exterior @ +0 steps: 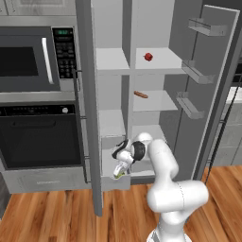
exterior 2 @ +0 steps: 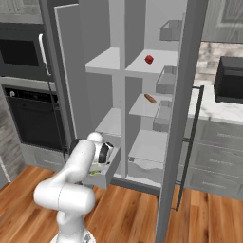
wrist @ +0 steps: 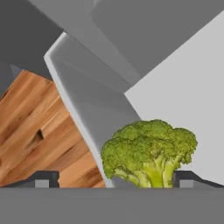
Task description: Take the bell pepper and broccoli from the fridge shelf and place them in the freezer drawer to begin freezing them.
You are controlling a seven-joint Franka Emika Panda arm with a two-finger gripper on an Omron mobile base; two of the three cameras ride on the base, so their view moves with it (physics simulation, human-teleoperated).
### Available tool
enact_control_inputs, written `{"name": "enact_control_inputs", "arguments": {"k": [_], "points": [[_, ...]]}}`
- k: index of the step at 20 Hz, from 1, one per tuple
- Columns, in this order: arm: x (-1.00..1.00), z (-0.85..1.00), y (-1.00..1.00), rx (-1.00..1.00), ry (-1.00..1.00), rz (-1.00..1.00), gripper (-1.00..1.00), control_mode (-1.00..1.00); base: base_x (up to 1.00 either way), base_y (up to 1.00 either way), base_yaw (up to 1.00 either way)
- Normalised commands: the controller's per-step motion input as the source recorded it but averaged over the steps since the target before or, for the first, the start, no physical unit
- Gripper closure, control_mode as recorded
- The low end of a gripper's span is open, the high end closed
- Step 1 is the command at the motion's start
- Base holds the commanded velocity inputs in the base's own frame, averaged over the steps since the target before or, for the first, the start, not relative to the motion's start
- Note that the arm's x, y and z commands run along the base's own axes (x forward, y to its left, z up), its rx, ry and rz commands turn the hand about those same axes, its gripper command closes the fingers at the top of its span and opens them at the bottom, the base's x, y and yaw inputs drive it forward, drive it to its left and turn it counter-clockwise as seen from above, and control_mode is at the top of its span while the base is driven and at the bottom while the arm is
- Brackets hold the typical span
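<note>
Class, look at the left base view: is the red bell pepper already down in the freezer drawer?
No. The bell pepper sits on the fridge shelf, far above the freezer drawer.

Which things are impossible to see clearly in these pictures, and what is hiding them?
- Gripper grip: in the hand view the broccoli sits between the tips, but the grey band cuts off its stalk, so contact cannot be judged.
- Freezer drawer inside: in the left base view the arm covers it.
- Bell pepper stem: too small on the fridge shelf.
</note>
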Motion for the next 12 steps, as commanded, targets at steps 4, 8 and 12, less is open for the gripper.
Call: {"name": "enact_control_inputs", "arguments": {"k": [4, 8, 12], "points": [[-0.25, 0.5, -0.13, 0.0, -0.1, -0.05, -1.0, -1.0, 0.0, 0.0, 0.0], [-0.21, 0.7, -0.13, 0.0, -0.11, -0.07, -1.0, -1.0, 0.0, 0.0, 0.0], [-0.33, 0.3, 0.0, 0.0, -0.11, -0.09, -1.0, -1.0, 0.0, 0.0, 0.0]]}}
